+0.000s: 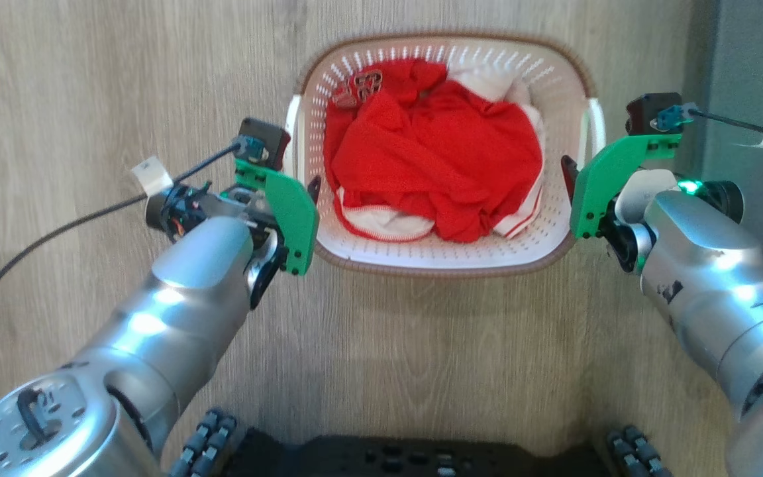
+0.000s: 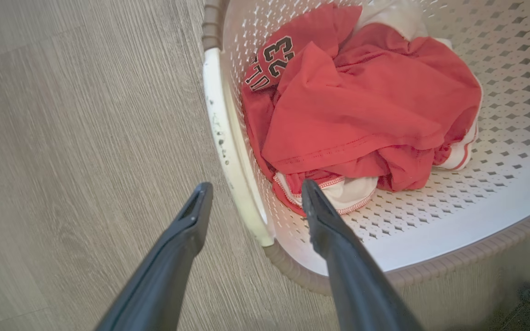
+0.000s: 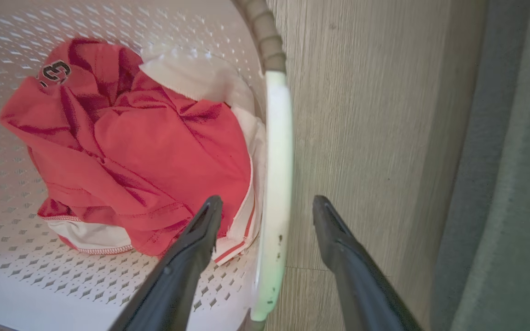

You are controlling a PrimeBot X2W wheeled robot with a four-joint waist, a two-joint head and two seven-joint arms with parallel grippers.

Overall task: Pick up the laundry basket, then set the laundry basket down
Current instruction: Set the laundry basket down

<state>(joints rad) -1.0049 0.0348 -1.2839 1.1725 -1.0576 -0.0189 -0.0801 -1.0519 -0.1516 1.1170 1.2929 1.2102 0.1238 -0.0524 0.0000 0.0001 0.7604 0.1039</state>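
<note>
Resting on the pale wood-grain floor (image 1: 123,79), the laundry basket (image 1: 441,255) sits straight ahead of the robot, between its two arms, with white perforated walls under a brown woven-look rim. A crumpled red jersey (image 1: 434,152) with white trim fills the middle, and a white garment (image 1: 487,79) is tucked behind it. The left pincer (image 2: 256,186) stands apart, one finger outside the basket and one inside, straddling the left handle (image 2: 221,124) without clamping it. The right pincer (image 3: 267,200) is likewise spread astride the right handle (image 3: 276,151), gripping nothing.
</note>
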